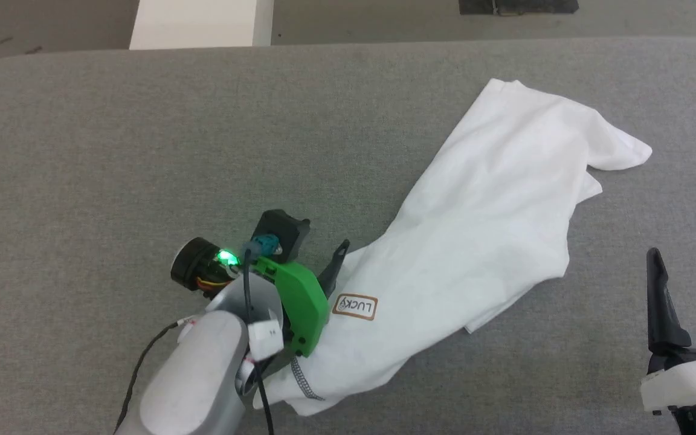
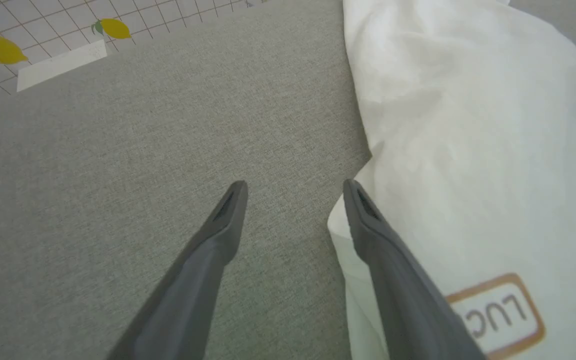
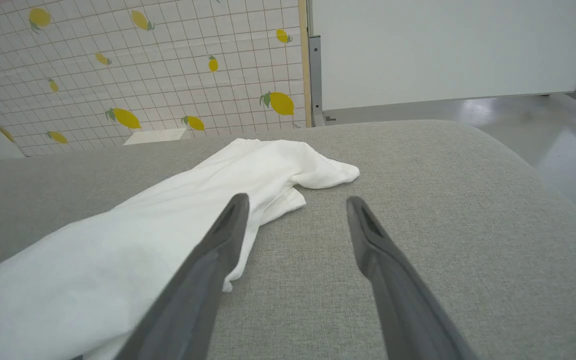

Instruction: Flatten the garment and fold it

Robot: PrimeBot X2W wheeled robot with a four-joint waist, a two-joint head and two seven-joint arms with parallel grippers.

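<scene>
the shirt (image 1: 493,211) lies bunched in a diagonal strip on the grey table (image 1: 112,151). left gripper (image 2: 294,184) sits wide open by the logo (image 1: 354,307) end, one finger over the fabric edge. right gripper (image 1: 680,257) is open too, just beside the shirt, holding nothing.

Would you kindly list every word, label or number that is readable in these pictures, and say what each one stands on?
"LUCKY": on the brown-bordered patch on the white shirt, upside down in the head view.
"LUC": the same patch in the left wrist view, its end hidden behind a finger.
White tag on the left forearm: dark marks, too small to read.
</scene>
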